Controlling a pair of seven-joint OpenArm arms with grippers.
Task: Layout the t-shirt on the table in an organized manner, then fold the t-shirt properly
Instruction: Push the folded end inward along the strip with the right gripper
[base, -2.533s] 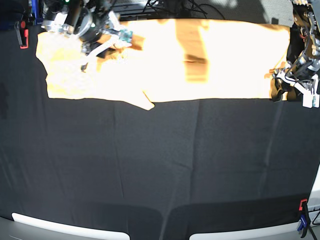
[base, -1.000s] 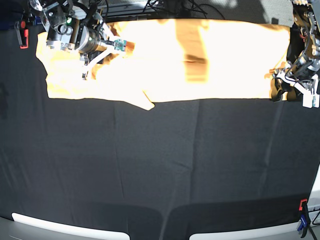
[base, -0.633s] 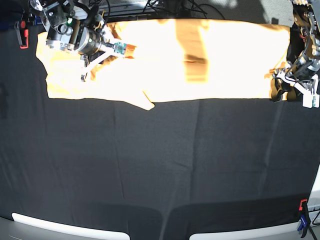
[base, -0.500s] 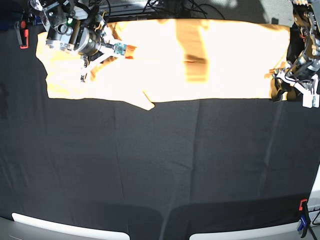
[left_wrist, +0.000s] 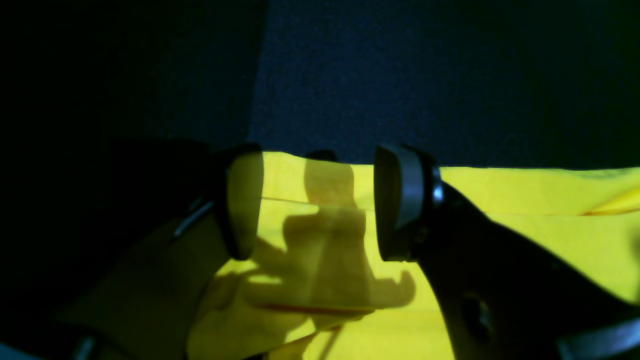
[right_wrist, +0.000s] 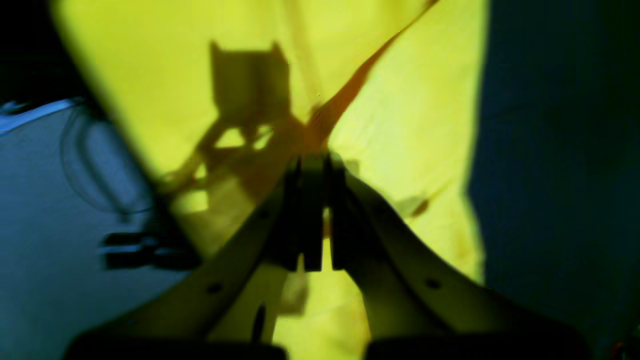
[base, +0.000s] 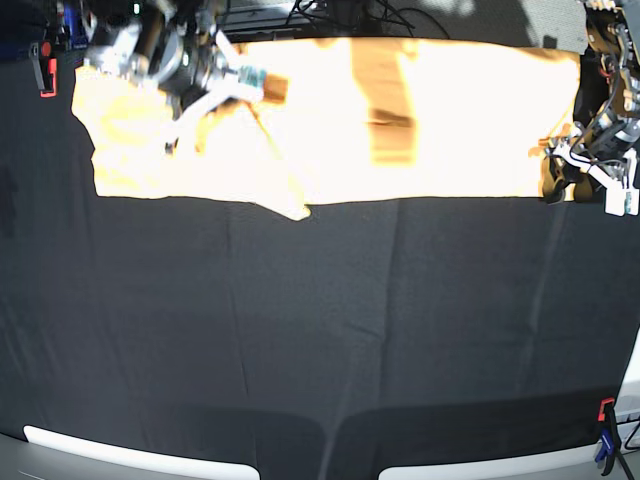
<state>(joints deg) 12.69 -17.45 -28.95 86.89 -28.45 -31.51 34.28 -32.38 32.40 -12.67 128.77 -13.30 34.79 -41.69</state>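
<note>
Pale yellow-orange cotton stretches in a long band across the far part of the table (base: 320, 340), where the t-shirt (base: 420, 120) lies spread over matte black cloth, most of which is bare on the near side of the garment. At the shirt's left end in the base view, just past a red-and-black clamp (base: 42, 62) fixed at the table's far left edge, the right gripper (base: 262, 84) reaches in over the fabric; its wrist camera shows the two jaws drawn together on a raised ridge of the t-shirt (right_wrist: 400, 125), with an orange crease running up and away from the pinch and the tool's shadow cast on the cloth beyond. A diagonal fold line crosses the shirt below that grip toward a small pointed flap at the shirt's near edge. Further along, near the middle of the shirt, a darker vertical strip marks the garment. At the shirt's right end the left gripper (base: 590, 170) sits low at the corner of the fabric; from its wrist camera its fingers (left_wrist: 400, 200) stand well apart, the t-shirt (left_wrist: 525, 215) passing under the gap between them, its edge lying just beyond the tips against the dark table (left_wrist: 400, 75). Nothing is clamped between them. Another clamp (base: 606, 420) stands at the table's near right corner, well apart from the shirt.
</note>
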